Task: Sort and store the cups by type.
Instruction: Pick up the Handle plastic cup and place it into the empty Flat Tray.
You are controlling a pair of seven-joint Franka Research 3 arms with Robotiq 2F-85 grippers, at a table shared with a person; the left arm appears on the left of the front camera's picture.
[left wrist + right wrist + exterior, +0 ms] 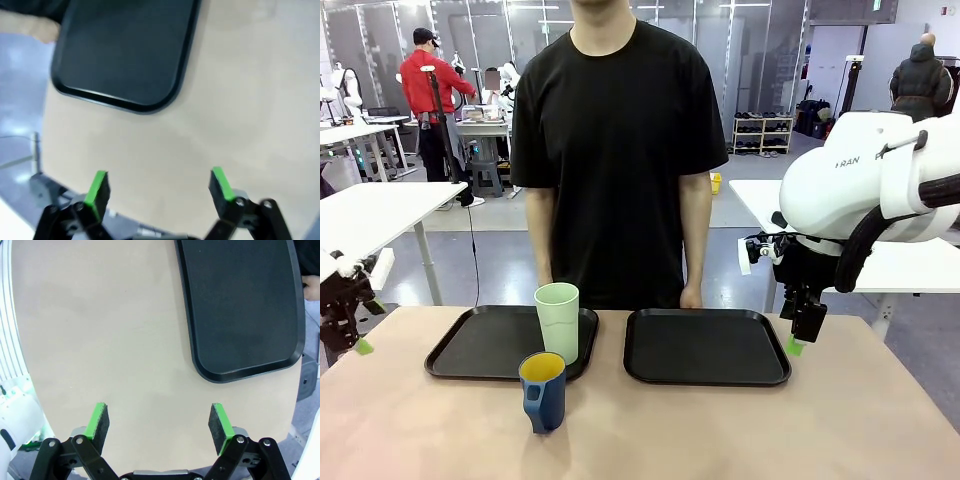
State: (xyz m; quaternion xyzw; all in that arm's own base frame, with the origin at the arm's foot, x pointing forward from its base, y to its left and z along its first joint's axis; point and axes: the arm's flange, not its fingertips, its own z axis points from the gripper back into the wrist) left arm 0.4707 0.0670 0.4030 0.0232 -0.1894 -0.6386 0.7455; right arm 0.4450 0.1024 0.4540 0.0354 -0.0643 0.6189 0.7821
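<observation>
Sitting on the left tray [470,345], the mint-green tumbler [558,320] almost touches the blue mug [543,390] just in front of the tray, so either wide-open, empty gripper, left [159,189] or right [159,424], could easily knock one over grabbing the other.

Mint, navy and black showing against a beige table

The tumbler [558,320] is showing a plain pale mint green, while the mug [543,390] is showing dark blue outside and yellow inside. The left tray [480,345] and right tray [706,346] are both appearing matte black, lying on a light beige table [720,430]. The person [618,150] is wearing a plain black T-shirt. The left gripper [160,187] and right gripper [159,421] are showing black fingers with bright green pads [221,419], on white arms.
</observation>
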